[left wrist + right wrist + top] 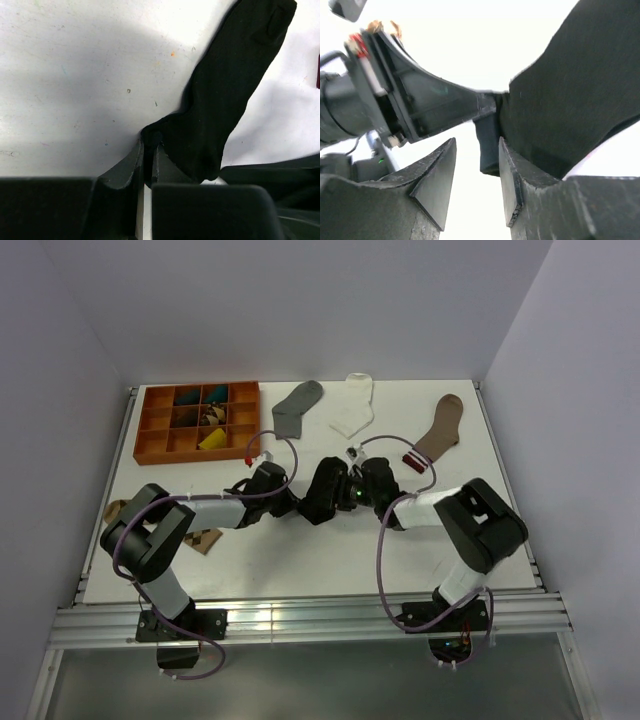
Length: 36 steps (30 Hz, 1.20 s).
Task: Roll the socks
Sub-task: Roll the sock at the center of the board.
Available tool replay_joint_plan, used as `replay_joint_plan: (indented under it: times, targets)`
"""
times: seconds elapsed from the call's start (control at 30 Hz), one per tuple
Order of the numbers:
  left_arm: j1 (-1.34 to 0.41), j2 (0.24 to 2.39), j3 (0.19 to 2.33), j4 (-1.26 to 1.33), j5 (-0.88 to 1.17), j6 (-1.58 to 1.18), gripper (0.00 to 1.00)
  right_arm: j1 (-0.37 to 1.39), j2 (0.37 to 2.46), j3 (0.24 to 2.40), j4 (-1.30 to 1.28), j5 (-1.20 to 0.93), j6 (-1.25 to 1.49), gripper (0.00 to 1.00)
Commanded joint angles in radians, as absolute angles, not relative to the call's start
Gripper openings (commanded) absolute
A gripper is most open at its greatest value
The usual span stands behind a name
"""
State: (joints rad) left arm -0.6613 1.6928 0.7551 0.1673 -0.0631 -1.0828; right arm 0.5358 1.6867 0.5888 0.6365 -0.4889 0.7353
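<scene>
The black sock lies crumpled at mid-table between my two grippers. My left gripper is shut on the black sock's edge; in the left wrist view its jaws pinch the fabric, and the black sock stretches up to the right. My right gripper stands open beside the sock, with a part of it between the fingers. Most of the black sock rests against the right finger's outer side. The grey sock and the white sock lie flat at the back.
An orange compartment tray holding rolled items sits at the back left. A brown sock with a striped cuff lies at the back right. A tan patterned sock shows beneath the left arm.
</scene>
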Motion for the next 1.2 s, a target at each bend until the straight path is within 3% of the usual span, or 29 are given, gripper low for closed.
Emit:
replay_joint_plan:
  times: [0.0,0.13,0.57,1.17]
  targets:
    - [-0.666,1.704,0.765,0.077,-0.107,-1.039,0.0,0.529,1.6,0.69,0.401,-0.355,0.556,0.47]
    - [-0.666,1.701,0.769,0.077,-0.107,-1.031,0.0,0.528,1.623,0.8,0.215,-0.22,0.499,0.46]
    - [-0.667,1.663,0.758,0.045,-0.095,-0.976,0.0,0.517,1.917,1.121,-0.03,-0.086,0.459,0.45]
    - [-0.692,1.632,0.752,0.081,-0.032,-0.819,0.0,0.508,2.017,1.223,-0.109,-0.078,0.431,0.45]
